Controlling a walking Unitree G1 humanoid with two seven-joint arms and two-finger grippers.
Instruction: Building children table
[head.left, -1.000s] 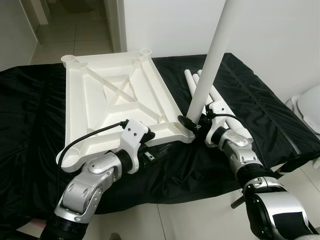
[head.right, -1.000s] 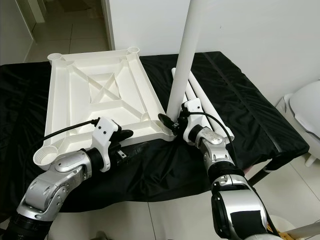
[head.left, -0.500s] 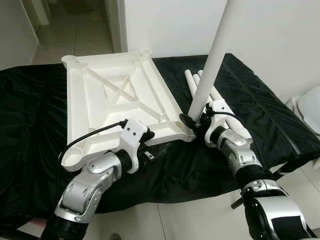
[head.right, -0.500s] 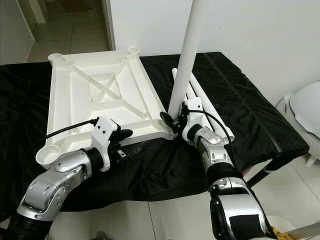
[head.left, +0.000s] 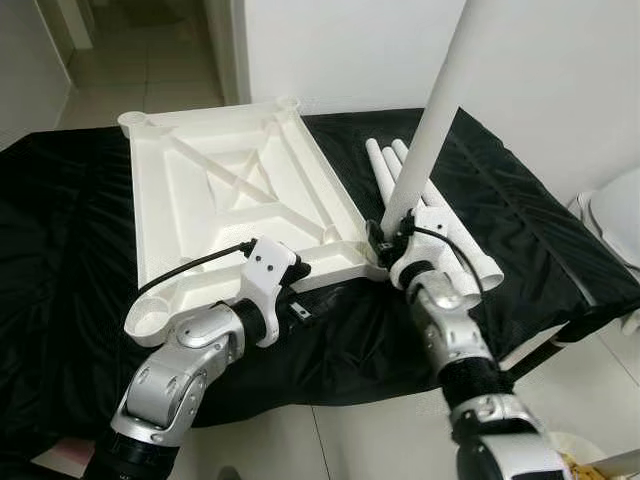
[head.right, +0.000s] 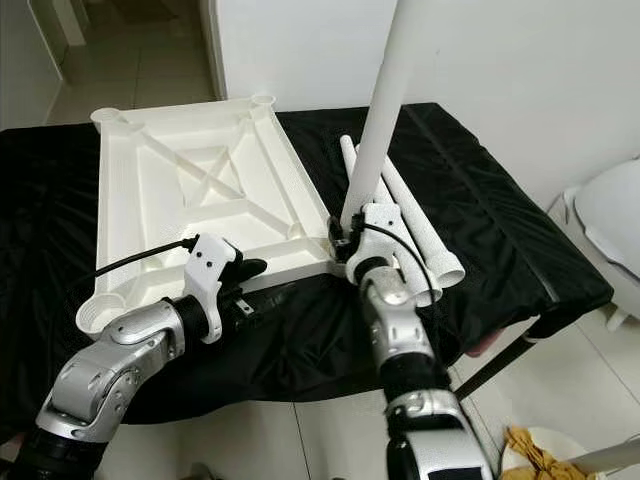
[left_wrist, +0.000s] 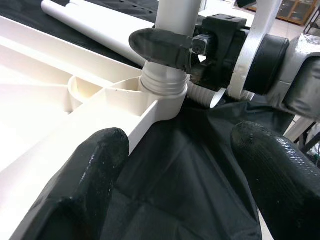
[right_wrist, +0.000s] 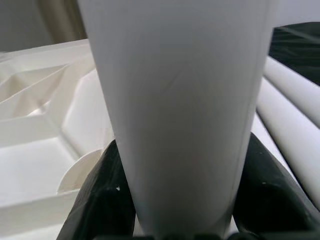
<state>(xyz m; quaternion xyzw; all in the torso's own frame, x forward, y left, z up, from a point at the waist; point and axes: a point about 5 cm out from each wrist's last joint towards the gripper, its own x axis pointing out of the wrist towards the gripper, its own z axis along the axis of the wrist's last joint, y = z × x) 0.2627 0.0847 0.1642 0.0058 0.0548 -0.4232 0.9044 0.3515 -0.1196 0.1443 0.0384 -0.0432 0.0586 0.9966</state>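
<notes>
1. Tabletop (head.left: 225, 200), white moulded plastic, lies upside down on the black cloth (head.left: 60, 260) over the desk; I see crossed ribs and round corner sockets.
2. My right tool (head.left: 384, 237) is clamped on the smooth white tube leg (head.left: 432, 120), standing upright in the near right corner socket (left_wrist: 162, 92).
3. Left wrist view gives me the leg's ridged collar at the socket mouth.
4. My left tool (left_wrist: 182, 165) hovers by the near edge, fingers apart, holding nothing.
5. Spare legs (head.left: 440, 215) lie together beside the tabletop.
</notes>
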